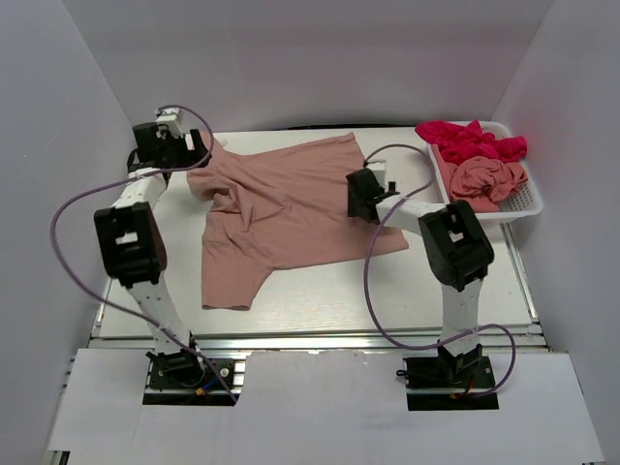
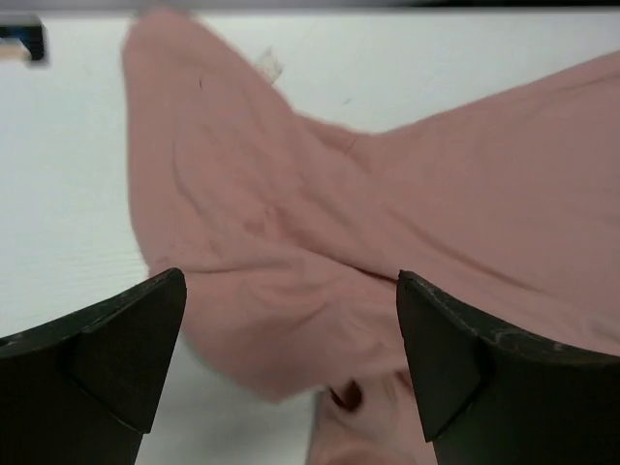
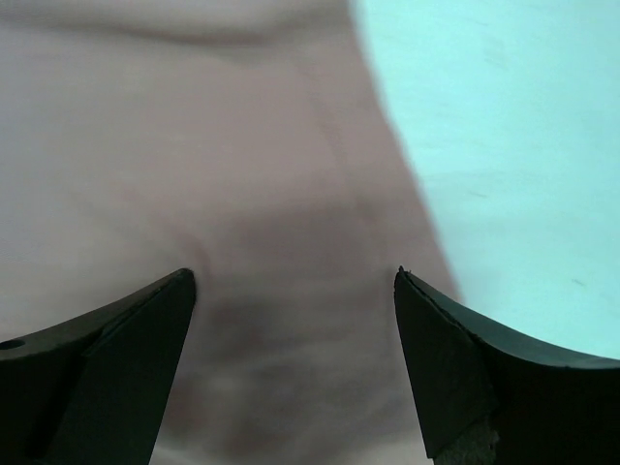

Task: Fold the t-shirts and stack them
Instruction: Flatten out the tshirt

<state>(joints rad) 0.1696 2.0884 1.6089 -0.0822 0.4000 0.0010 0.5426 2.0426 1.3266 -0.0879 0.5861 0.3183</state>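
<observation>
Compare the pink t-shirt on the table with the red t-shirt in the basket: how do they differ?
Colour: the pink t-shirt is dusty salmon, the red t-shirt bright magenta. Pose: the pink one lies spread out, wrinkled, on the table; the red one is bunched in the white basket. Both are unfolded.

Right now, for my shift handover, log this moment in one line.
left gripper open over unfolded salmon-pink t-shirt | right gripper open over its edge | mesh basket: magenta-red t-shirt, crumpled pink t-shirt

A white table fills the middle of the frame. A salmon-pink t-shirt lies spread and rumpled across its centre. A white mesh basket sits at its upper right.
</observation>
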